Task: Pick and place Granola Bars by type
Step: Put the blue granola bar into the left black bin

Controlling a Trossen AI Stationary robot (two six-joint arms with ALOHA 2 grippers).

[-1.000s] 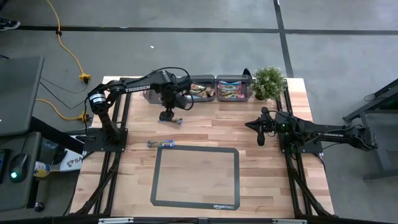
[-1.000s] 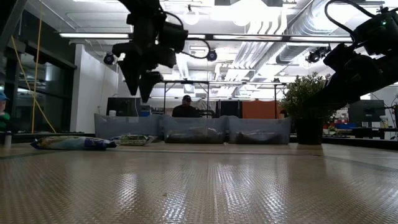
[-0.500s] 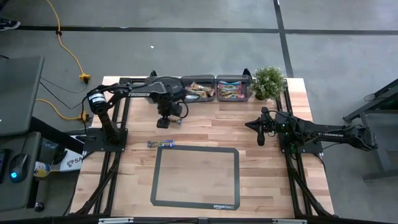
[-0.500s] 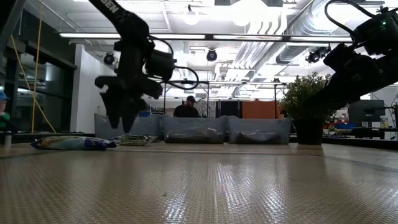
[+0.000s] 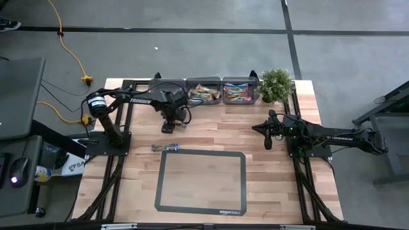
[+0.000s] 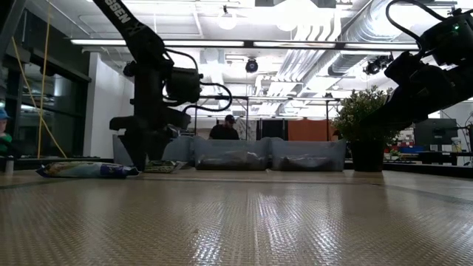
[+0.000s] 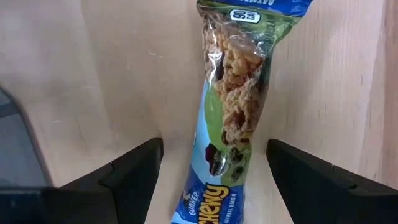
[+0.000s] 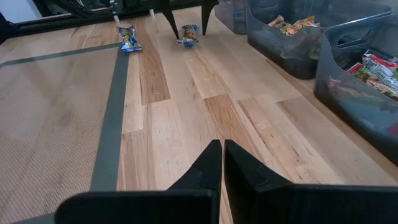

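A granola bar in a blue-green wrapper [image 7: 233, 118] lies flat on the wooden table, and also shows in the right wrist view [image 8: 188, 34]. My left gripper [image 7: 214, 149] is open and low over it [image 5: 167, 126], one finger on each side of the bar without touching it. A second blue bar [image 5: 165, 148] lies on the table by the mat's far left corner, and shows in the low view [image 6: 85, 170]. My right gripper [image 8: 217, 152] is shut and empty, held above the table's right side [image 5: 267, 137].
Grey bins [image 5: 206, 92] [image 5: 239, 92] holding more bars stand along the far edge, with a potted plant [image 5: 276, 84] to their right. A dark-bordered mesh mat [image 5: 201, 181] lies at the near middle. Bare wood lies between the two arms.
My left gripper has come down from well above the table to just over the wood, shifting slightly toward the near edge. Its open fingers now straddle the blue-green bar. The bars have not moved.
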